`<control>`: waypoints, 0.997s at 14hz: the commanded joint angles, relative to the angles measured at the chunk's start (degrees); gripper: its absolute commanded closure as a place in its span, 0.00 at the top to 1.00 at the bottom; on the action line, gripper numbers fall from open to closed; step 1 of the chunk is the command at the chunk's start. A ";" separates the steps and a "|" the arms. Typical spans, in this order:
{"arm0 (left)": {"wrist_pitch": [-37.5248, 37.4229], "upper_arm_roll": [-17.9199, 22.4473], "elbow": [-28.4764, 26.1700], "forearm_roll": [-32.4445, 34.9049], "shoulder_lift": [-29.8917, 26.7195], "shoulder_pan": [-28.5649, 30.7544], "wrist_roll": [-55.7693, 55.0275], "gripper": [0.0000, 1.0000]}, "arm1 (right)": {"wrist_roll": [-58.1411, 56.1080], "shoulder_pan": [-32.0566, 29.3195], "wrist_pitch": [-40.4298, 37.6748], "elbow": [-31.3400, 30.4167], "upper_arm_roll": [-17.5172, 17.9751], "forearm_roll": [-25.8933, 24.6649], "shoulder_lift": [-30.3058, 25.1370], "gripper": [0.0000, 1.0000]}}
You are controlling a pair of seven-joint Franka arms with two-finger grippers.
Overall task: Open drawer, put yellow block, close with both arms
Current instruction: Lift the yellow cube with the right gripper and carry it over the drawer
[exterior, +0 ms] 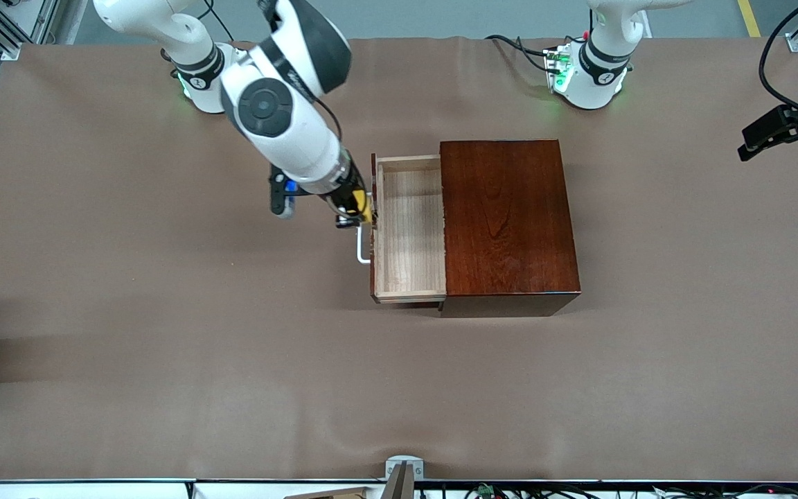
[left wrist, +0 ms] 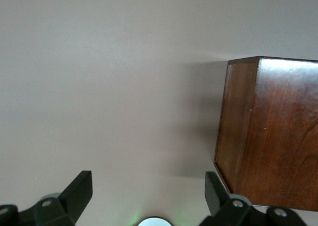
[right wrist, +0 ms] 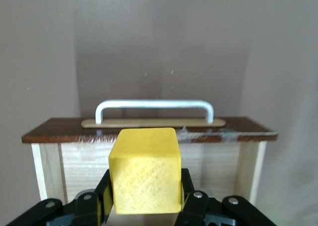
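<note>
Right wrist view gives you the clearest read: the right gripper [right wrist: 145, 198] has its fingers [right wrist: 105, 196] clamped on two opposite faces of the yellow block [right wrist: 145, 170], which stands squarely between them with its upper half proud of the tips. Just ahead of the fingertips you see the dark front of the drawer [right wrist: 149, 128] and its white handle [right wrist: 154, 107], with the light-wood tray close by the block.

From the front view, you can tell the drawer [exterior: 409, 229] is already pulled out of the wooden box [exterior: 506, 218], and the right gripper [exterior: 357, 208] hangs over the drawer's front edge, by the handle [exterior: 363, 251]. So you are in the placing step: opening looks done, the drop is not.

Your next move calls for carrying the block a little further in over the tray, away from the front panel, lowering it, then parting the fingers so it lands clear of the rim.

Your left gripper [left wrist: 149, 196] waits with its fingers spread apart, holding nothing, over bare table [left wrist: 109, 87] just beside the box's end.
</note>
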 commanded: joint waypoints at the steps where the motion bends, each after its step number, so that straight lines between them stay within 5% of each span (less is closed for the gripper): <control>1: 0.00 -0.27 -0.14 -0.03 -0.40 0.72 0.84 1.00 | 1.72 1.91 0.56 2.72 -0.49 2.62 2.24 0.00; 7: 0.26 -0.45 -0.22 -0.11 -0.23 0.55 0.84 1.00 | 1.98 5.78 8.99 3.43 -0.58 5.00 7.24 0.00; 14: 0.00 -0.89 0.13 -0.64 -0.58 0.29 0.31 1.00 | 1.19 7.02 9.17 2.55 -0.66 2.89 10.68 0.00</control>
